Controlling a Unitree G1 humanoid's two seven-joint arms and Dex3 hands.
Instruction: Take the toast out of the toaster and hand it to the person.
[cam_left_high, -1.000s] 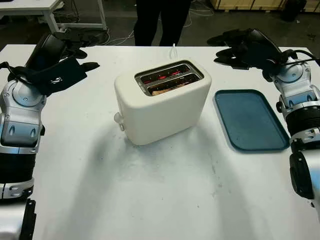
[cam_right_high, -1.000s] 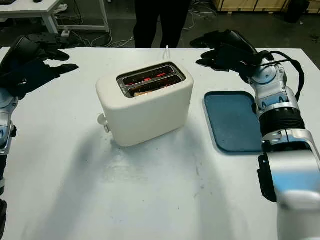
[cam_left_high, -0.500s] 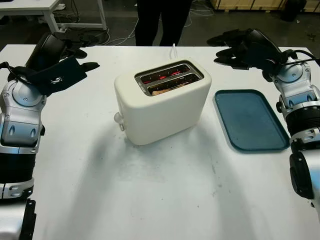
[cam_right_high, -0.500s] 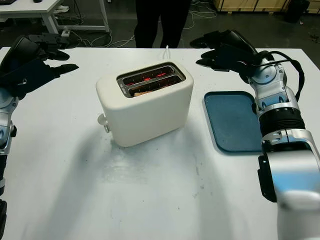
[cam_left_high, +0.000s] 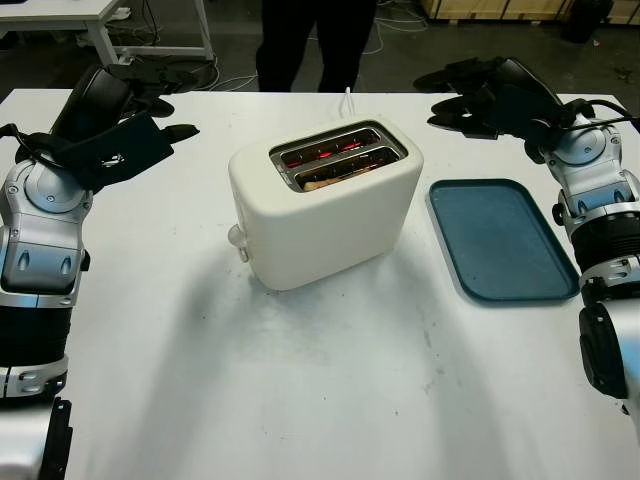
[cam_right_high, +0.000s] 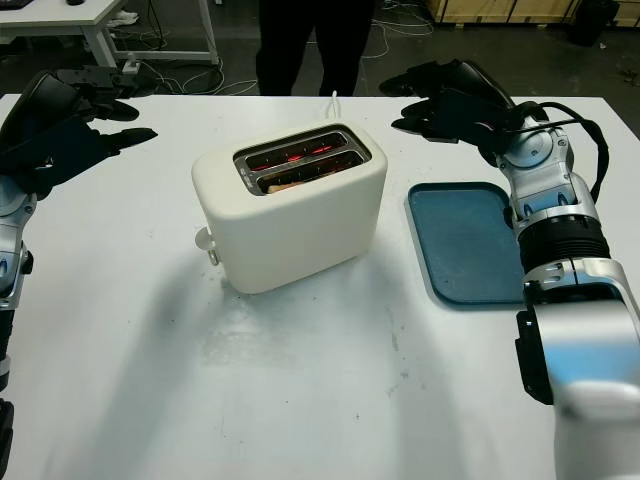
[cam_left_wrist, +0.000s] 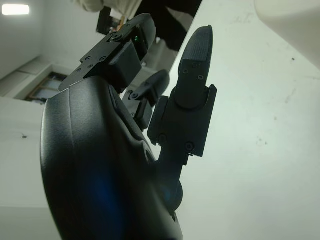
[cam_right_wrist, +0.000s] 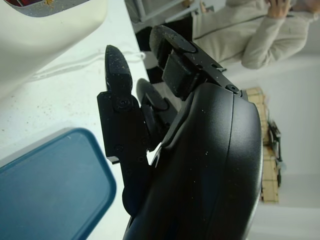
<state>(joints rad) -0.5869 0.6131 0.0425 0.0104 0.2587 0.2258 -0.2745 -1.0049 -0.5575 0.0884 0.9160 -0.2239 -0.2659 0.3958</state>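
A white table (cam_left_high: 330, 400) carries a cream two-slot toaster (cam_left_high: 325, 205) near its middle, set at an angle, with its lever knob (cam_left_high: 237, 238) on the end nearer the left arm and a white cord (cam_left_high: 348, 101) running from its far end toward the table's far edge. Both slots glow red inside; the toast (cam_left_high: 325, 181) sits low in the nearer slot, its pale brown top edge just visible below the slot rim, and the contents of the farther slot cannot be made out. A dark blue tray (cam_left_high: 500, 238) lies flat on the table just beside the toaster on the right arm's side, apart from it and bearing nothing. The left hand (cam_left_high: 140, 110) is raised above the far left part of the table, well apart from the toaster, open and holding nothing; in the left wrist view its fingers (cam_left_wrist: 192, 95) extend out over bare tabletop with a corner of the toaster at the frame's edge. The right hand (cam_left_high: 470, 95) is raised above the far right part of the table, beyond the tray's far end and near the toaster's far corner, likewise open and holding nothing; in the right wrist view its fingers (cam_right_wrist: 120, 125) reach out past the tray and over the cord. A person (cam_left_high: 305, 40) in dark trousers stands at the far edge of the table, behind the toaster; the right wrist view shows a pale sleeved top (cam_right_wrist: 245, 35)
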